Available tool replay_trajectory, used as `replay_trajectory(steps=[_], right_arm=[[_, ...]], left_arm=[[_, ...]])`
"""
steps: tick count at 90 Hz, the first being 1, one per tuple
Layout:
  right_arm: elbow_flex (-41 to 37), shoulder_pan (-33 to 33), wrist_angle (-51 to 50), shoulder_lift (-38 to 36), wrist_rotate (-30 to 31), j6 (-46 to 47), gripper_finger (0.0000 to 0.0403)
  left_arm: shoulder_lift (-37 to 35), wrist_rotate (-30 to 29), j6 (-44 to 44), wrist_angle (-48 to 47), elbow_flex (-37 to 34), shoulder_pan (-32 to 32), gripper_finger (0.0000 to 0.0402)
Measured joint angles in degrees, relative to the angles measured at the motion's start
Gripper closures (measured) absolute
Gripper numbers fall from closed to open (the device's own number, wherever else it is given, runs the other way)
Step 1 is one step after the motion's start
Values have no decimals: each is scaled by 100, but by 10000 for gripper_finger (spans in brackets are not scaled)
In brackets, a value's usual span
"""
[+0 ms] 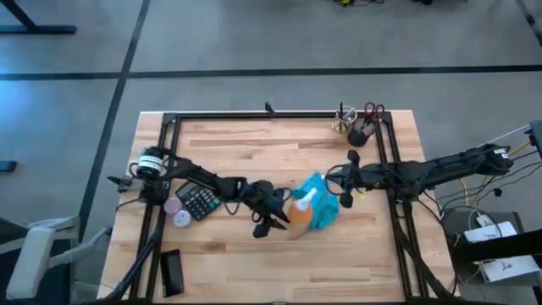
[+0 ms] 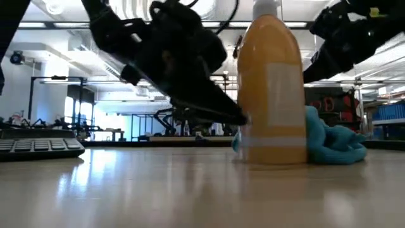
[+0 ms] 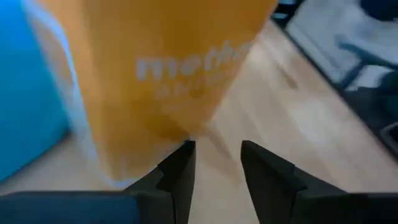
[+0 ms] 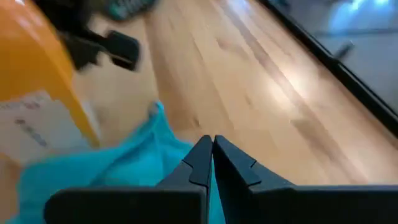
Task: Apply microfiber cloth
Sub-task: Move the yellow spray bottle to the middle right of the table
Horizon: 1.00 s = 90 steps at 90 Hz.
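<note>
Crumpled turquoise-blue microfiber cloth [image 1: 323, 206] sits touching the orange plastic spray bottle [image 1: 300, 208]. Right hand [image 4: 211, 163] hovers over it, fingers closed on nothing. Left hand [image 3: 215, 167] is parted beside the bottle.

1. the orange bottle [image 1: 301, 210] stands upright near the table's middle, touching the blue cloth [image 1: 323, 209] at its 3 o'clock side; it blocks any reach to the cloth from 9 o'clock.
2. the left gripper [image 1: 273, 223] sits just beside the bottle at its 8 o'clock, fingers slightly parted, filling that gap.
3. the right gripper [image 1: 345, 193] hangs at the cloth's 2 o'clock with its fingers pressed together.
4. bare wood [image 1: 356, 254] lies open from the cloth's 4 to 6 o'clock.
5. a calculator [image 1: 200, 202] and the left arm crowd the 9 o'clock side.
6. a cup of tools [image 1: 356, 129] stands well apart at 1 o'clock.
</note>
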Motion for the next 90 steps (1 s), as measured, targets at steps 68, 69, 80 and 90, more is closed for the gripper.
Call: replay_trajectory(steps=[68, 69, 80, 90], right_arm=[[403, 364, -1331, 411, -688, 906, 403], [403, 367, -1328, 423, -688, 905, 403], [403, 394, -1333, 501, -703, 949, 403], [401, 468, -1371, 544, -701, 946, 403]], left_arm=[[-639, -2336, 844, -553, -130, -46, 289], [-632, -2318, 820, -540, -129, -59, 288], [-577, -1750, 384, -696, -130, -198, 282], [-604, -1433, -6, -766, -142, -349, 282]])
